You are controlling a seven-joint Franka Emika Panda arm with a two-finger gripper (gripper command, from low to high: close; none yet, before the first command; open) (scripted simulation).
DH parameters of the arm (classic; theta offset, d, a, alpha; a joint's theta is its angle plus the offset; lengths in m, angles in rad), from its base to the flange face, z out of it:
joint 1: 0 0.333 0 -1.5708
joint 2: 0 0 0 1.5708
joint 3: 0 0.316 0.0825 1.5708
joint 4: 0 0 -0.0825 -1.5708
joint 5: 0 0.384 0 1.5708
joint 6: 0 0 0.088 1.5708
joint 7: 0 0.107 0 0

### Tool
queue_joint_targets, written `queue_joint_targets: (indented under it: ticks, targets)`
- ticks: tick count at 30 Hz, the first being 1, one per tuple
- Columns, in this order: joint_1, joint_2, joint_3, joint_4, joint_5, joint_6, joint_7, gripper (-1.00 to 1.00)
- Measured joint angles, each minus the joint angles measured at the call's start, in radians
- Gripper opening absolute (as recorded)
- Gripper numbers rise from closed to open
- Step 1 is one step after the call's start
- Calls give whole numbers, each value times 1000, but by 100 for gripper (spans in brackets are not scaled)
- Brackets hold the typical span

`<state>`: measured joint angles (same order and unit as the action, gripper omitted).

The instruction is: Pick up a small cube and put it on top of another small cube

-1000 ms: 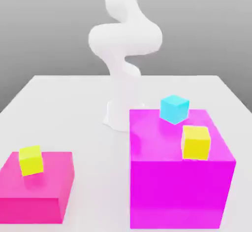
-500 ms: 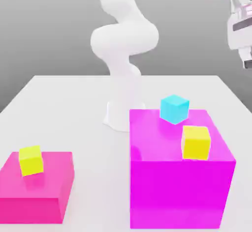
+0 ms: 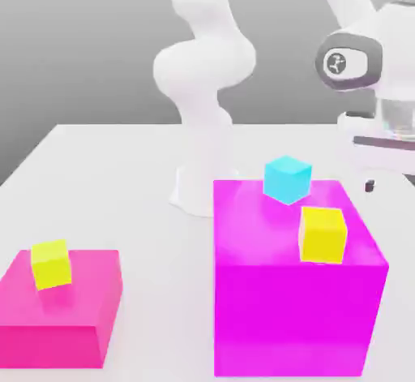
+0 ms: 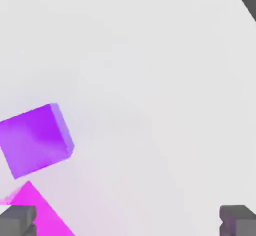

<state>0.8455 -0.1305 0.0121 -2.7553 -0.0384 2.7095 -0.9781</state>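
Note:
The small purple cube (image 4: 35, 140) rests on the white table in the hand view, close to a corner of a magenta block (image 4: 37, 212). My gripper (image 4: 127, 221) hangs above the table with its grey fingertips (image 4: 17, 220) far apart and nothing between them; the purple cube lies off to one side of the gap. Seen from outside, the gripper (image 3: 381, 179) hovers at the exterior view's right, just behind the tall magenta block (image 3: 292, 315). A cyan cube (image 3: 287, 178) and a yellow cube (image 3: 323, 233) sit on that block.
A low magenta block (image 3: 57, 324) at the exterior view's left carries another yellow cube (image 3: 51, 263). The arm's white base (image 3: 198, 186) stands mid-table behind the blocks. The white table (image 3: 113, 178) ends near the gripper at the exterior view's right.
The hand has come into the exterior view from the upper right and dropped down beside the tall magenta block. The cubes have not moved.

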Motion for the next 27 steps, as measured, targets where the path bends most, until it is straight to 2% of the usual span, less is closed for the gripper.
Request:
queue_joint_targets:
  ticks: [3,6,13,14,21,27]
  targets:
    - [30,51,9,-40,7,43,-136,0]
    - [-10,108,-12,-95,28,128,-230,0]
    - [-10,347,-10,-74,33,336,-246,0]
    - [-9,373,-10,-69,33,358,-245,-100]
    - [-8,375,-11,-69,35,357,-247,-100]
    - [-8,182,-10,-102,38,197,-249,-100]
